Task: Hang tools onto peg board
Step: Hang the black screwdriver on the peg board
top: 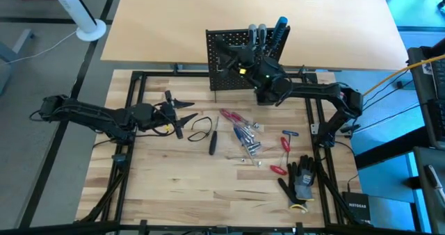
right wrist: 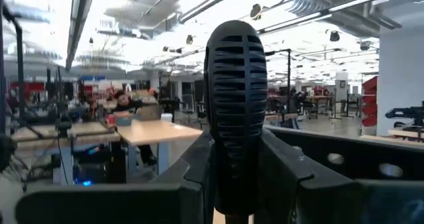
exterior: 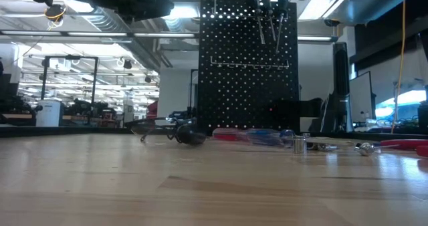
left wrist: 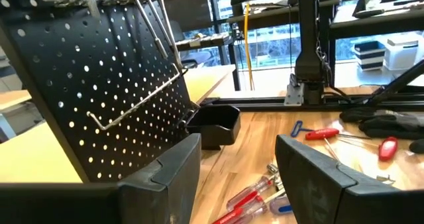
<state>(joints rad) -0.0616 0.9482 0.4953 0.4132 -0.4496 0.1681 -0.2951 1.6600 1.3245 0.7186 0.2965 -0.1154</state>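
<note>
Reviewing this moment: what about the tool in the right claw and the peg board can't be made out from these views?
- Shaft of the ribbed handle in the right claw: right wrist view, cut off by the bottom edge.
- Whether that shaft has met a hook: high view, the right claw covers the peg board.
- Handles of the hung tools: low view, cut off by the top edge.
- Loose tools on the table: low view, seen edge-on, types unclear.

One black perforated upright peg board (top: 233, 58) with three tool handles (top: 268, 35) showing at its top edge: two grey, one blue. Loose on the wooden table: two red T-handle drivers (top: 285, 143), one black-handled screwdriver (top: 213, 139), one pair of black gloves (top: 300, 183). The red-and-blue screwdriver cluster (top: 243, 132) overlaps too much to count.
</note>
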